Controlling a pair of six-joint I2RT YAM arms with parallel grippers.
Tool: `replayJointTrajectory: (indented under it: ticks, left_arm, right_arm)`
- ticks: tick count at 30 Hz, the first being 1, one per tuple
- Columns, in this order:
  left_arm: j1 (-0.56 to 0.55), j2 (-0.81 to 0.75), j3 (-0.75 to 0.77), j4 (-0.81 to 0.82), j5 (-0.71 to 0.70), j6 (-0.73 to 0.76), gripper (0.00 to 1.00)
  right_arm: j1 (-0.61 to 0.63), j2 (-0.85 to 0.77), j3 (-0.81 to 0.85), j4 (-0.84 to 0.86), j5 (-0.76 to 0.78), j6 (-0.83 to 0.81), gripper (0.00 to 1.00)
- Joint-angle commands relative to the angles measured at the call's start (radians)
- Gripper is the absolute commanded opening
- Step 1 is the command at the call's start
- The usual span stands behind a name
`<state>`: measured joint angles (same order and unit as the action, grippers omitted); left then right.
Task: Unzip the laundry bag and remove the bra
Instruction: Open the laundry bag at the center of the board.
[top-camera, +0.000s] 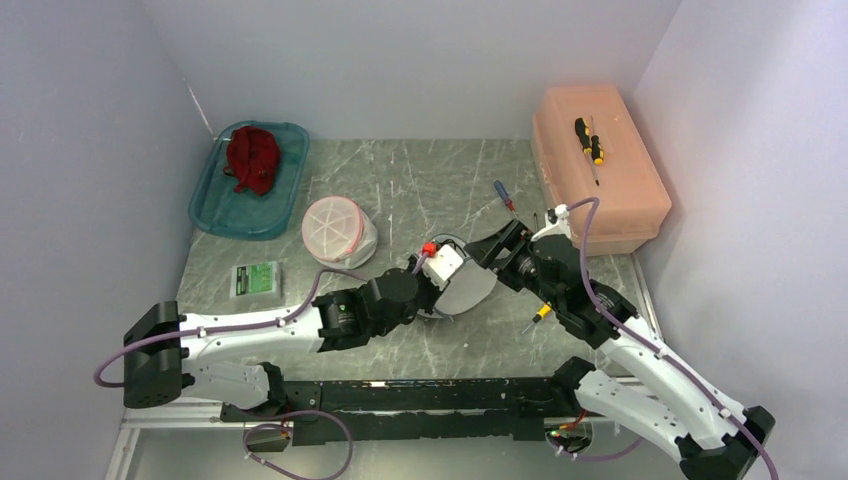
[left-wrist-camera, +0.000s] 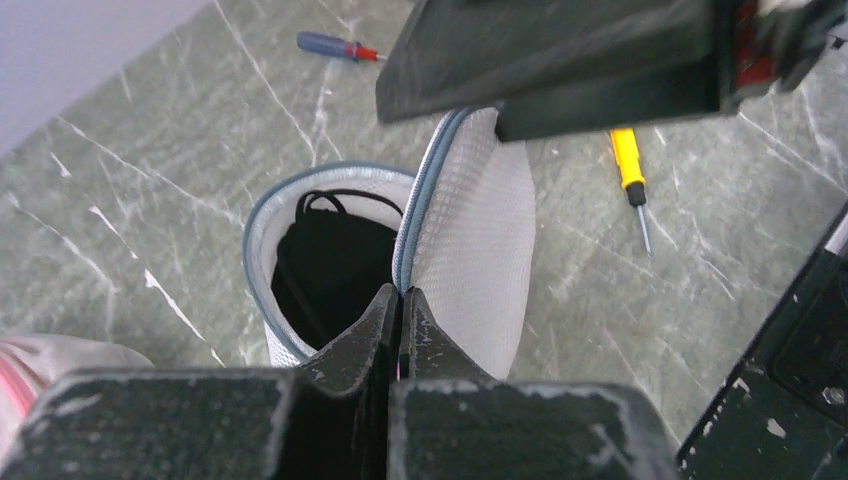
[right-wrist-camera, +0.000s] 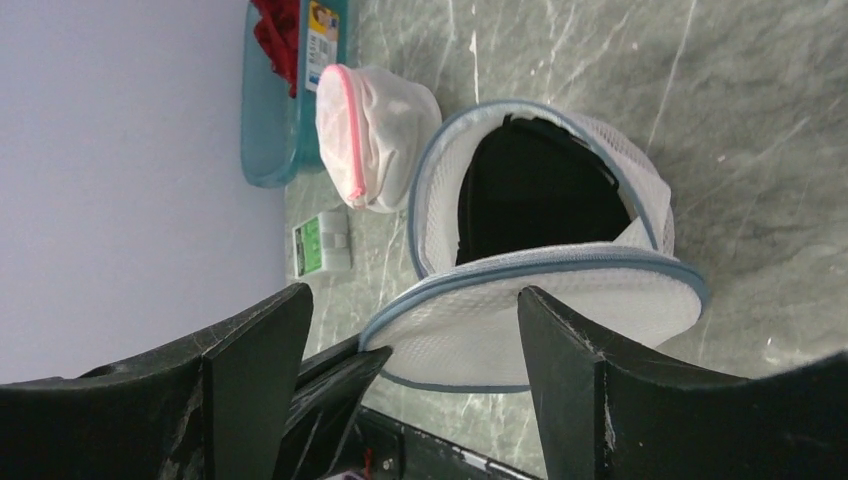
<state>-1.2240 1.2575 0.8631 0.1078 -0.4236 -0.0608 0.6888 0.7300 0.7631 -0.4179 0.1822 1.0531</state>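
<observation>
Toward the near edge of the table (top-camera: 400, 190), centred, the laundry bag (top-camera: 470, 292) lies unzipped, black bra (left-wrist-camera: 335, 265) inside. My left fingers (left-wrist-camera: 350, 345) pinch the lid (left-wrist-camera: 480, 240) rim; right fingers (right-wrist-camera: 250, 370) gape wide. Risk: thin pinch slips, lid drops shut.

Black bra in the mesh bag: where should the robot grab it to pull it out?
Grab the thin strap loops of the black bra; they lie just inside the open mouth of the laundry bag. Probably come straight in through that mouth with the open right gripper, which faces it, since the left gripper is shut on the lid flap, holding it aside.
</observation>
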Motion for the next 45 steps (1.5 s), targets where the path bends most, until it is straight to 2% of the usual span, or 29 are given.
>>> replayJointTrajectory:
  ticks: [1, 8, 11, 14, 16, 17, 19, 22, 24, 27, 30, 33, 36, 41, 45]
  left_arm:
    - [-0.038, 0.004, -0.012, 0.167, -0.135, 0.103, 0.03]
    - [-0.074, 0.006, -0.033, 0.214, -0.149, 0.128, 0.03]
    - [-0.084, -0.004, -0.042, 0.221, -0.148, 0.13, 0.03]
    - [-0.088, -0.013, -0.042, 0.207, -0.142, 0.114, 0.04]
    - [-0.088, -0.02, -0.04, 0.19, -0.136, 0.097, 0.14]
    - [-0.088, -0.023, -0.036, 0.176, -0.134, 0.082, 0.23]
    - [-0.088, -0.028, -0.026, 0.135, -0.141, 0.067, 0.39]
    - [-0.088, -0.033, 0.003, 0.058, -0.163, 0.011, 0.57]
    - [-0.085, -0.035, 0.023, 0.023, -0.197, -0.002, 0.65]
    - [-0.033, -0.016, 0.079, -0.07, -0.186, -0.056, 0.7]
    - [0.096, 0.024, 0.163, -0.221, -0.061, -0.182, 0.7]
    - [0.217, 0.069, 0.212, -0.296, 0.05, -0.272, 0.73]
    - [0.306, 0.115, 0.248, -0.316, 0.166, -0.309, 0.85]
    - [0.383, 0.252, 0.383, -0.408, 0.364, -0.282, 0.89]
    - [0.395, 0.35, 0.458, -0.465, 0.464, -0.256, 0.86]
  right_arm:
    - [-0.011, 0.047, -0.012, 0.027, -0.089, 0.081, 0.78]
    - [-0.011, 0.09, -0.024, 0.035, -0.106, 0.11, 0.73]
    - [-0.011, 0.077, -0.039, 0.044, -0.1, 0.11, 0.6]
    - [-0.011, 0.056, -0.049, 0.038, -0.089, 0.094, 0.39]
    - [-0.011, 0.042, -0.05, 0.021, -0.075, 0.075, 0.25]
    - [-0.011, 0.034, -0.053, 0.014, -0.072, 0.06, 0.2]
    - [-0.011, 0.016, -0.062, 0.0, -0.065, 0.036, 0.13]
    - [-0.01, -0.012, -0.091, -0.011, -0.053, 0.005, 0.0]
    - [-0.011, -0.025, -0.104, -0.008, -0.051, -0.031, 0.0]
    - [-0.011, -0.041, -0.121, -0.009, -0.051, -0.095, 0.0]
    - [-0.01, -0.072, -0.149, 0.008, -0.06, -0.172, 0.0]
    - [-0.011, -0.11, -0.181, 0.03, -0.071, -0.251, 0.0]
    - [-0.01, -0.152, -0.207, 0.049, -0.087, -0.319, 0.0]
    - [-0.011, -0.186, -0.222, 0.078, -0.118, -0.432, 0.0]
    - [-0.011, -0.203, -0.227, 0.107, -0.146, -0.49, 0.0]
